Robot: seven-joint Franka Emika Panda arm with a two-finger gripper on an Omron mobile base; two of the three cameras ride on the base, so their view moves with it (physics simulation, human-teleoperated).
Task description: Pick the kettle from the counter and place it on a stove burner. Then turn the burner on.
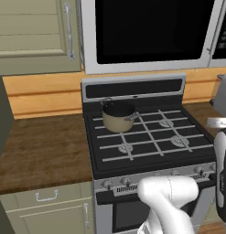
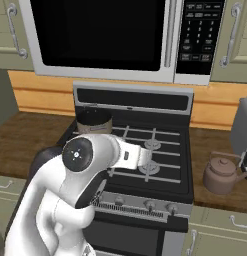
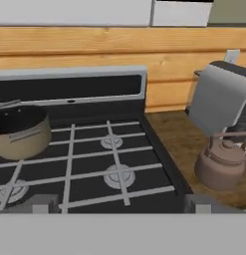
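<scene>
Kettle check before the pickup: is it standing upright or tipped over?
Upright. The kettle sits flat on the counter right of the stove, knob and handle on top, spout rising.

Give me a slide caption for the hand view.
Copper kettle waiting on the wooden counter right of the stove, saucepan occupying a rear burner.

Copper-brown kettle point(image 3: 221, 163) stands upright on the counter point(image 3: 179, 134) — right of the stove burner point(image 3: 118, 175).

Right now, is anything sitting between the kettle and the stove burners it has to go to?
Nothing visible does. The kettle stands on the counter just right of the cooktop, and the near right stove burner beside it is bare. The saucepan occupies the far left burner, off that path.
</scene>
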